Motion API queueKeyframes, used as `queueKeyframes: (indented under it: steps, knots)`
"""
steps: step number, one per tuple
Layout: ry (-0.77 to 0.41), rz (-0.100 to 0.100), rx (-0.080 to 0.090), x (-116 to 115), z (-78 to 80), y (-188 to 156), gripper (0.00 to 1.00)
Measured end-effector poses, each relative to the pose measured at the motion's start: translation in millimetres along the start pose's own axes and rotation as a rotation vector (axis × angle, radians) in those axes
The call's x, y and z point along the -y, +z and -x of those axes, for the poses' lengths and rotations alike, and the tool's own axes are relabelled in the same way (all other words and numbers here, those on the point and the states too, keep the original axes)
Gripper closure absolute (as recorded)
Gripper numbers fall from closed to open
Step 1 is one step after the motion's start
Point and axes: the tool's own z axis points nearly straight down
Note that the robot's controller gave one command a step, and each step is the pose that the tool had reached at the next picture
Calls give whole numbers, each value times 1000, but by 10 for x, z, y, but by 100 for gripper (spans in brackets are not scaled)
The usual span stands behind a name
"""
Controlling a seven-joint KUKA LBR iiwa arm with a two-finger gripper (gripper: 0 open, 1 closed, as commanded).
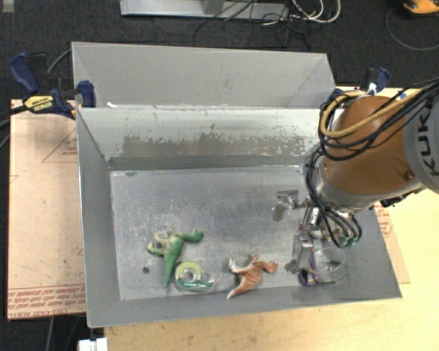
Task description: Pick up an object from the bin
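Note:
My gripper (pixel 306 257) reaches down into the bin's front right corner, under the arm's orange cover. Its tip is low over a small clear plastic thing with purple bits (pixel 324 270) that lies against the right wall, and it may be touching it. Just to the left, near the front wall, lies an orange-tan toy dinosaur (pixel 250 272). Whether anything sits inside the gripper is hidden by its own body.
Farther left on the bin floor lie a green toy dinosaur (pixel 174 248) and a green roll of tape (pixel 189 276), touching each other. The arm and its cables hang over the bin's right side. The back sloped wall stands bare.

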Motion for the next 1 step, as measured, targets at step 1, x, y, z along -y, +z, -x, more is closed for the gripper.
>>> queueKeyframes:
  steps: [1]
  knots:
    - [0,0,1,-1,-2,-13,0]
